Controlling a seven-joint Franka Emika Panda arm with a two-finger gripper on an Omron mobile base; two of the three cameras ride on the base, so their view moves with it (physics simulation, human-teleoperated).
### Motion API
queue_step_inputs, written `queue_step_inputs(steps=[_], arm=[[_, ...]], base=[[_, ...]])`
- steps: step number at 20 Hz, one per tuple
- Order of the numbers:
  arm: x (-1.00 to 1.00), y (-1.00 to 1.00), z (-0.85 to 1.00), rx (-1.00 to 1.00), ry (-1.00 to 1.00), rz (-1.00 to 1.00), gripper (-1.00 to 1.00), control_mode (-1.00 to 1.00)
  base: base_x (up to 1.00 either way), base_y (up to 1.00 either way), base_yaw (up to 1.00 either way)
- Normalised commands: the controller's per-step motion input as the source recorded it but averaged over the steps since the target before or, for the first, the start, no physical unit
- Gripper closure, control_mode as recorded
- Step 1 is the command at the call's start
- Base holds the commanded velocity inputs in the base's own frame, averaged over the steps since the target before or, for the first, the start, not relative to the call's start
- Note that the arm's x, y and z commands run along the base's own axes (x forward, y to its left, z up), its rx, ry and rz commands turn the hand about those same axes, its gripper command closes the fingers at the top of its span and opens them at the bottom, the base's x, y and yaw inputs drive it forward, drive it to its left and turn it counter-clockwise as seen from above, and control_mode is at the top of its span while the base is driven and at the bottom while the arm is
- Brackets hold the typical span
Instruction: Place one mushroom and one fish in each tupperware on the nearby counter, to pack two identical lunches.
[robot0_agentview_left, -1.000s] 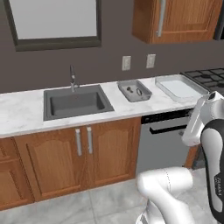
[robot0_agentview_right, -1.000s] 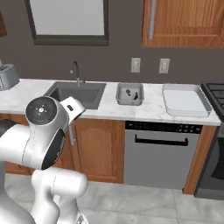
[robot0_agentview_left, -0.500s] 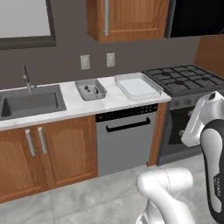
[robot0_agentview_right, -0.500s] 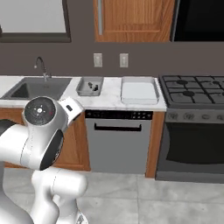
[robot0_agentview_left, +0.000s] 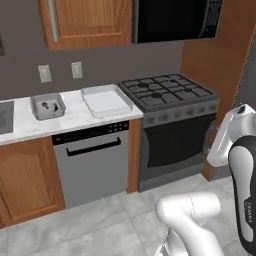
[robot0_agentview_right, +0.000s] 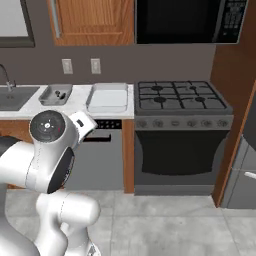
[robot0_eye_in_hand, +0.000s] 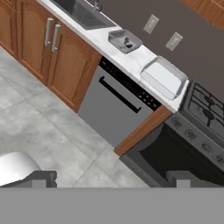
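Two grey tupperware tubs stand on the white marble counter (robot0_agentview_left: 75, 120) above the dishwasher. The small, deep, darker tupperware (robot0_agentview_left: 47, 106) (robot0_agentview_right: 56, 94) (robot0_eye_in_hand: 124, 41) has something small and dark inside, too small to name. To its right, beside the stove, lies the larger, shallow, paler tupperware (robot0_agentview_left: 105, 101) (robot0_agentview_right: 107, 97) (robot0_eye_in_hand: 162, 78), which looks bare inside. I cannot make out a mushroom or a fish. My gripper (robot0_eye_in_hand: 113, 179) hangs open well in front of the cabinets, above the floor, far from both tubs, with nothing between its fingertips (robot0_eye_in_hand: 43, 178).
A black gas stovetop (robot0_agentview_left: 167, 91) (robot0_agentview_right: 180, 95) with its oven adjoins the counter on the right, under a dark microwave (robot0_agentview_right: 185, 20). The steel sink (robot0_agentview_right: 12, 97) (robot0_eye_in_hand: 81, 13) is at the left. A dishwasher (robot0_agentview_left: 92, 162) sits below the tubs. A tall wooden panel (robot0_agentview_left: 215, 60) closes the right.
The base has driven to the right, so the whole scene slid left: the sink almost left the left base view and the stove and microwave came in. The gripper stayed open.
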Motion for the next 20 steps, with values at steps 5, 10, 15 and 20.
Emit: queue_step_inputs(steps=[5, 10, 15, 20], arm=[[0.00, 0.00, 0.00, 0.00, 0.00, 0.00, -1.00, 1.00], [0.00, 0.00, 0.00, 0.00, 0.00, 0.00, -1.00, 1.00], [0.00, 0.00, 0.00, 0.00, 0.00, 0.00, -1.00, 1.00], [0.00, 0.00, 0.00, 0.00, 0.00, 0.00, -1.00, 1.00]], base=[[-0.87, -1.00, -0.10], [-0.81, -1.00, -0.05], [-0.07, -1.00, 0.00], [0.37, -1.00, 0.05]])
